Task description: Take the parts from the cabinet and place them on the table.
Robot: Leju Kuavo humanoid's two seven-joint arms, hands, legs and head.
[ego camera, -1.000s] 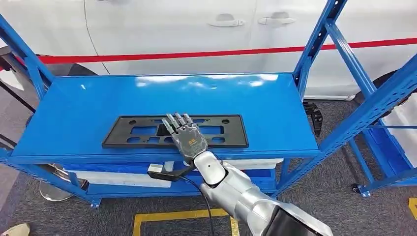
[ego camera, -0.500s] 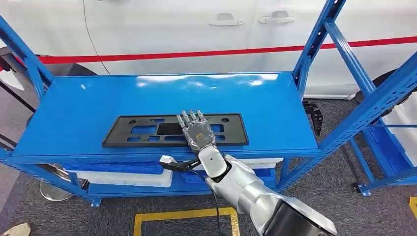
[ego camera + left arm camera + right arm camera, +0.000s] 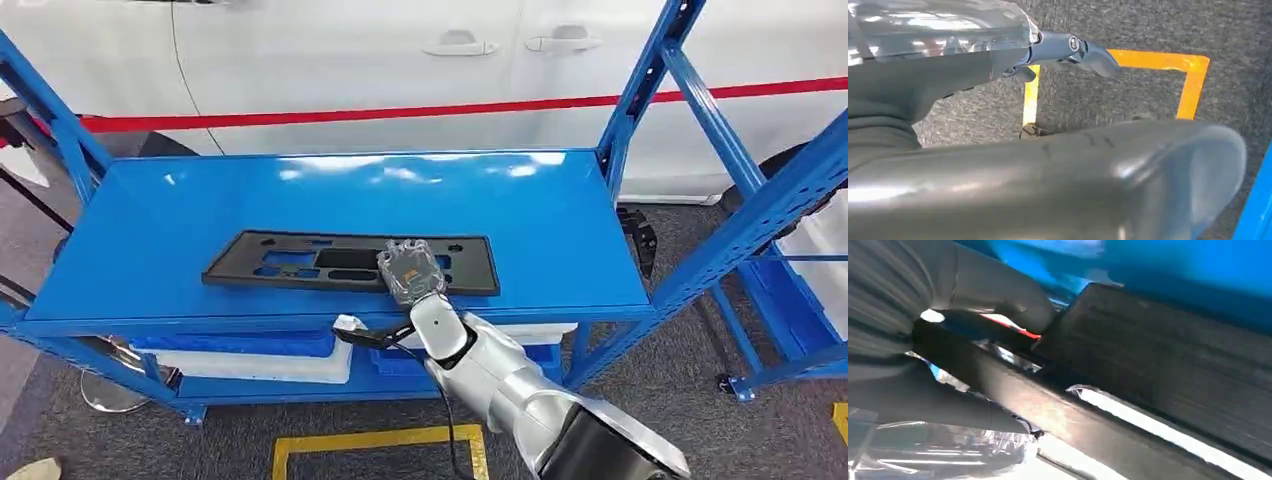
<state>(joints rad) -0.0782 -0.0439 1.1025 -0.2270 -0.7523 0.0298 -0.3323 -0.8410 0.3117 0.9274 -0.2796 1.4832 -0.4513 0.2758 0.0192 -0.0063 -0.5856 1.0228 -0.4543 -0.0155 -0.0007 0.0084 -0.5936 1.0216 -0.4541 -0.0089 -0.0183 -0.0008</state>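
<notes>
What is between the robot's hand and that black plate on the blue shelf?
Nothing visible. The right hand is already on the black plate, at its near edge, with fingers curled over it. The plate's left end looks slightly raised off the shelf. The wrist view shows the thumb against the plate's edge.

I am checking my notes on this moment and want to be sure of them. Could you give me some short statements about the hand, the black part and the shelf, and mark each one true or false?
1. The black part lies on the top blue shelf. True.
2. The right hand is at the part's near edge, fingers curled over it. True.
3. The part is red. False: it is black, with cut-out openings.
4. The part hangs from the shelf's upright post. False: it rests on the shelf surface.
5. A white car with a red stripe stands behind the shelf. True.
</notes>
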